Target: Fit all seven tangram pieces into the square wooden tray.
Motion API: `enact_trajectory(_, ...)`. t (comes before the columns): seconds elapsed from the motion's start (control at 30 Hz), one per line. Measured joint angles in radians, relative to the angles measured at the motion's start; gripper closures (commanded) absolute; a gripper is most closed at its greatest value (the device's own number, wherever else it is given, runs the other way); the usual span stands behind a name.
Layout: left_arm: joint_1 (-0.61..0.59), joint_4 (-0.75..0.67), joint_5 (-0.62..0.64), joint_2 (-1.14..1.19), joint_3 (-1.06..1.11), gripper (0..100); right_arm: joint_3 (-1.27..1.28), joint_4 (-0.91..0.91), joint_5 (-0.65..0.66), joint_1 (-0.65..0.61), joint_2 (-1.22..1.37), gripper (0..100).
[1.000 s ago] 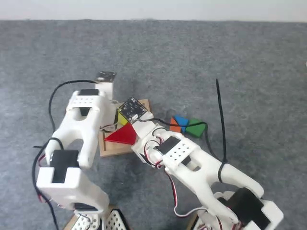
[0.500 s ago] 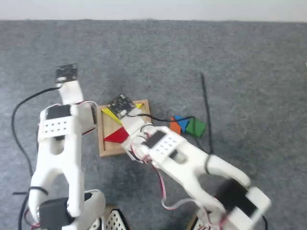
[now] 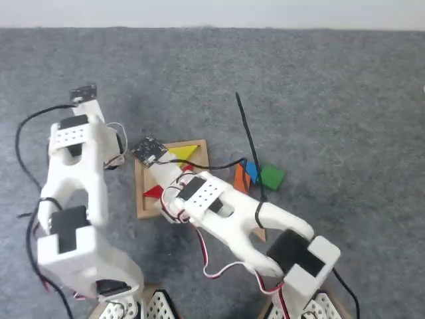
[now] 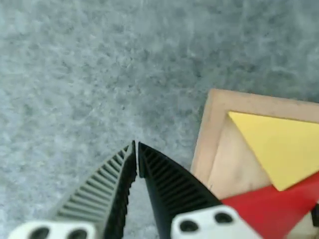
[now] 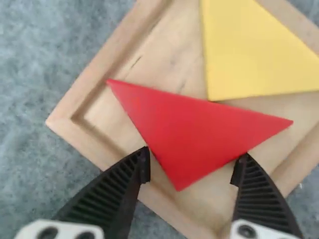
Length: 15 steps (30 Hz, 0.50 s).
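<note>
The square wooden tray (image 3: 196,144) lies mid-table, with a yellow triangle (image 3: 185,153) and a red triangle (image 3: 153,193) inside it. In the right wrist view my right gripper (image 5: 193,167) hangs open just over the tray (image 5: 75,119). Its fingers (image 5: 130,175) straddle one corner of the flat-lying red triangle (image 5: 194,132), beside the yellow triangle (image 5: 249,50). My left gripper (image 4: 135,145) is shut and empty over the carpet, just off the tray's corner (image 4: 212,107). Orange (image 3: 241,177), blue (image 3: 252,170) and green (image 3: 271,177) pieces lie on the carpet to the right of the tray.
Grey carpet covers the whole table. The right arm (image 3: 226,212) crosses over the tray's near side, and the left arm (image 3: 76,159) stands to the left of it. A black cable tie (image 3: 246,126) sticks up from the right arm.
The left arm has swung off the tray to the carpet at its left. The right arm has shifted left across the tray, and more of the yellow triangle now shows.
</note>
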Motion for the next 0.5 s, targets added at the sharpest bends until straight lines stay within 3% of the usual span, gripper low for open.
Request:
enact_trajectory(0.23, 0.012, 0.0, 0.005, 0.012, -0.037, 99, -0.014, 0.048, 0.005, 0.021, -0.002, 92.1)
enact_trajectory(0.5, 0.213, -0.008, 0.124, 0.06, -0.124, 99, -0.006, 0.081, -0.028, 0.069, -0.005, 94.0)
